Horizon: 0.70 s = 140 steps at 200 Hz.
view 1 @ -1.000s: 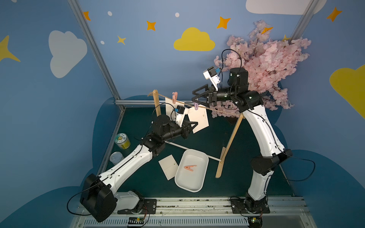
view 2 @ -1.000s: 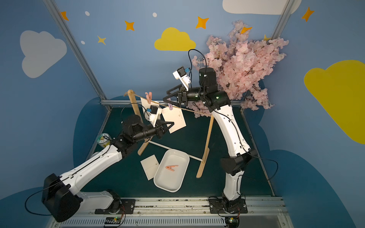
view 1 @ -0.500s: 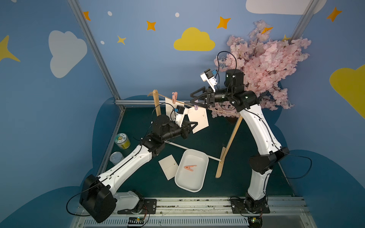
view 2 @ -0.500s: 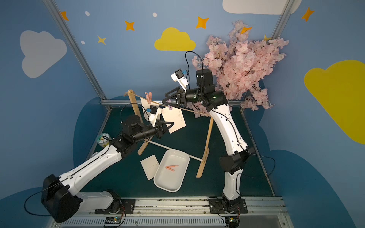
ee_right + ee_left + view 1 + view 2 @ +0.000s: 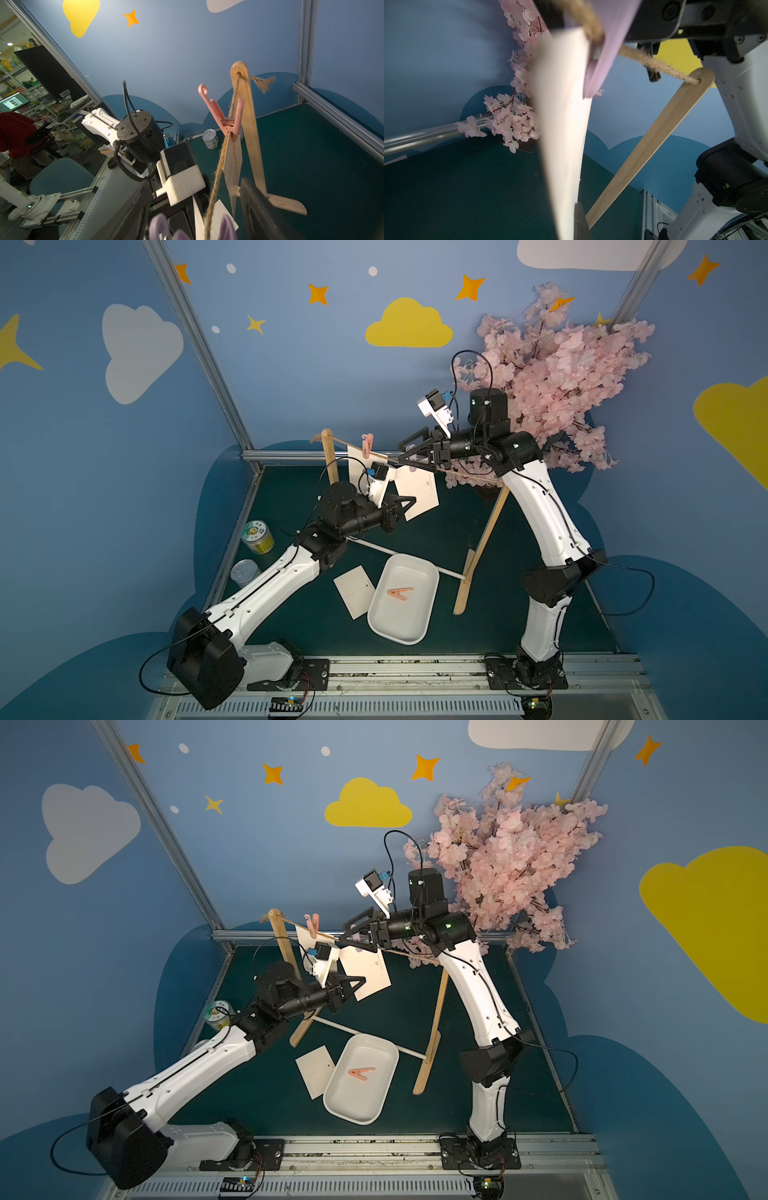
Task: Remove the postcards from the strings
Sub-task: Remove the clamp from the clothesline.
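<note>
Your left tool (image 5: 406, 506) is pinching shut on the bottom edge of the postcard (image 5: 419, 489) hanging from the string (image 5: 660, 65) near the bench's (image 5: 478, 635) far edge. Your right tool (image 5: 405, 452) is straddling its lilac clip (image 5: 602, 52); you cannot tell whether it is squeezing.

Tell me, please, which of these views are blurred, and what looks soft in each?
Left wrist view: the postcard, lilac clip and twine close to the lens are soft, while the wooden upright behind is crisp. Right wrist view: the lilac clip at the frame's edge is blurred; the pink clip is sharp. Both top views: sharp, no glare on the white tray.
</note>
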Available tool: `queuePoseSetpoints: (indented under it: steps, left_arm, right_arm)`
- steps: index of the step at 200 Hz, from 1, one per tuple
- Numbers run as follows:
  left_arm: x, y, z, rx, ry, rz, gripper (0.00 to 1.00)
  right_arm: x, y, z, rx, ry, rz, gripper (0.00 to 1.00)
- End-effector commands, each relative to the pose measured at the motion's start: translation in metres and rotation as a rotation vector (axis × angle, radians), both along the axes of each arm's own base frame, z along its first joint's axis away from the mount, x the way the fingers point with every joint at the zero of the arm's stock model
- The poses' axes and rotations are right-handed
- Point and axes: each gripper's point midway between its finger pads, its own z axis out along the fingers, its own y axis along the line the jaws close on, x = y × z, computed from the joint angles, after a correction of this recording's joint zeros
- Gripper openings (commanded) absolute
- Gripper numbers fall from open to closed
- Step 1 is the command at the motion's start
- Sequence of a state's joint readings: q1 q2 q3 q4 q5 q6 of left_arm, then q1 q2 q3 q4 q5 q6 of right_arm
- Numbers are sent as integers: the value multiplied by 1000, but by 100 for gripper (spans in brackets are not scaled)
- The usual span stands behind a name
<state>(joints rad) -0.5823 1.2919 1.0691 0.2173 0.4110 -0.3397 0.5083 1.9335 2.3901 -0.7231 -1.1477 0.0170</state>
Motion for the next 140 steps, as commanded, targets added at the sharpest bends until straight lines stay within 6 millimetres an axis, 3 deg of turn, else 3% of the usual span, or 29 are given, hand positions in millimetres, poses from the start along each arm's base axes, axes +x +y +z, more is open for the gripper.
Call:
queuePoseSetpoints:
  steps: [1, 140]
  left_arm:
    - [-4, 4, 1, 5, -15, 0, 3]
    - [-4, 4, 2, 4, -16, 1, 3]
  right_arm:
    - [-8, 1, 5, 12, -9, 35, 64]
    - [-6, 4, 2, 11, -2, 44, 44]
